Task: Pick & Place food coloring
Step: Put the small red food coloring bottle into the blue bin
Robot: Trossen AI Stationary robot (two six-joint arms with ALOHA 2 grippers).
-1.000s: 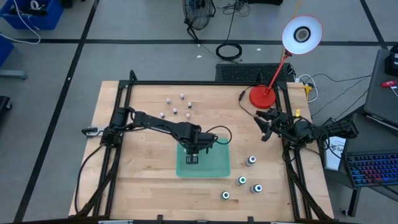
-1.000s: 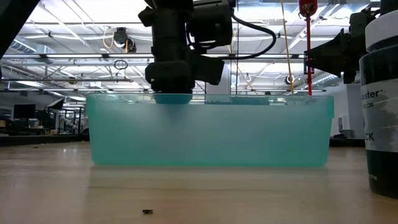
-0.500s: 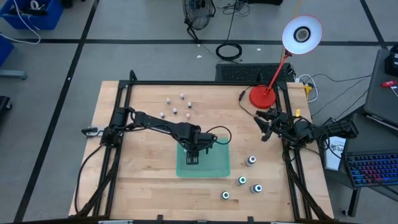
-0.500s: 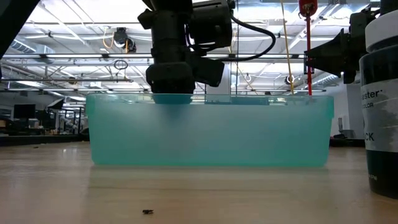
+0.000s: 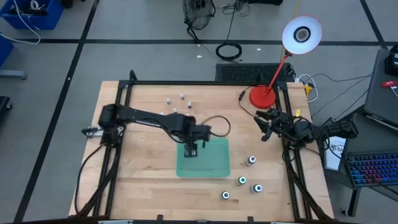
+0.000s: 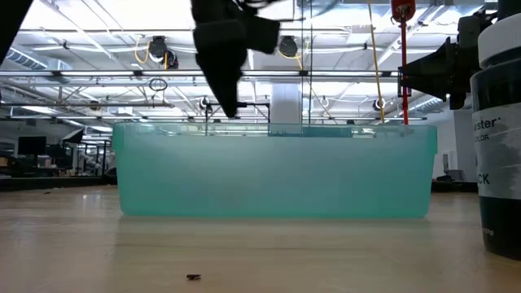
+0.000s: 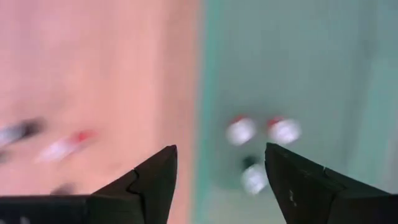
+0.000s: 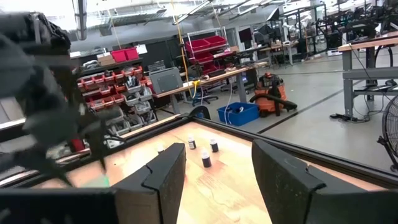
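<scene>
Three small whitish food coloring bottles [image 7: 241, 131] lie inside the translucent green tray [image 5: 211, 167]. My left gripper [image 7: 221, 152] hangs open above the tray's far left part [image 5: 191, 151], clear of them. More small bottles [image 5: 181, 96] stand on the wood at the far side. Several bigger bottles with green or blue tops [image 5: 250, 161] stand right of the tray. My right gripper [image 5: 263, 127] waits open near the right edge, holding nothing [image 8: 217, 149].
A red desk lamp [image 5: 262, 96] stands at the far right corner, just behind my right arm. One big dark bottle [image 6: 498, 122] stands close to the low camera at the near right. Bare wood lies left of the tray and along the near edge.
My left gripper has risen from the tray's rim to well above it and has shifted a little toward the table's far edge, its arm stretching out straighter. The tray has stayed in place.
</scene>
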